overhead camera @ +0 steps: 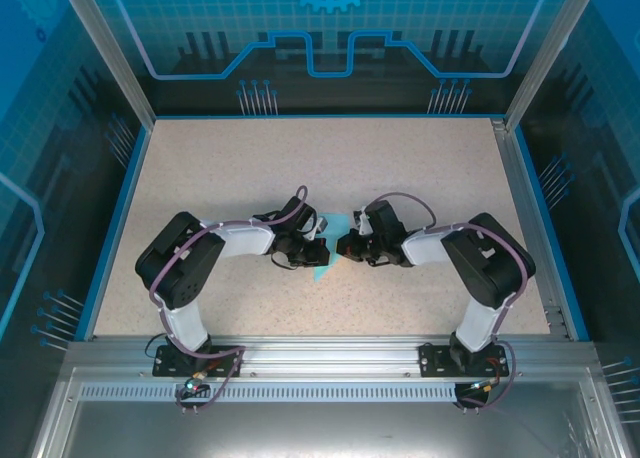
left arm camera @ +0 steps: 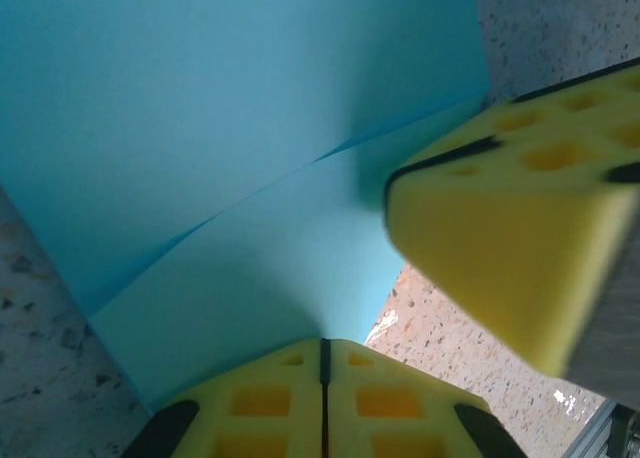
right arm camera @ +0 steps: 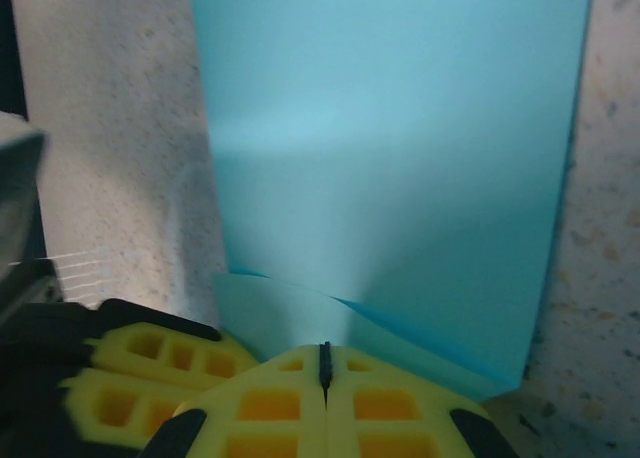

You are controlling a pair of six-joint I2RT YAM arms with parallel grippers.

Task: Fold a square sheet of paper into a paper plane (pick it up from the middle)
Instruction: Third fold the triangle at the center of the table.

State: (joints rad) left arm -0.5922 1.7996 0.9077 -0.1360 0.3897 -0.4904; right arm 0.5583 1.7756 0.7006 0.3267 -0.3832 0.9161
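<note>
Looking down from above, you can see both arms reaching in to the middle of the table (overhead camera: pixel 220 168), with the paper (overhead camera: pixel 323 269) lying between them. The left gripper (overhead camera: pixel 312 246) and the right gripper (overhead camera: pixel 346 246) come in from each side and sit very near each other, right over the paper.

From the left wrist, you see the left gripper's yellow pads (left arm camera: pixel 270 403) pressed together, with just a thin dark line between them. The paper comes right up to their tips. From the right wrist it is the same: the right gripper's pads (right arm camera: pixel 270 403) are together at the paper's edge. You cannot tell if a thin bit of paper is caught between either pair of pads, or if the tips just push down on it.

The paper is not a plain flat square. One layer lies on top of another, with a slanted edge running across it in the left wrist view and a lifted flap near the tips in the right wrist view. So you can take it that at least one fold is made. It is no plane yet, though: no sharp nose, no wings and no middle ridge can be seen. Most of the folding looks left to do.
</note>
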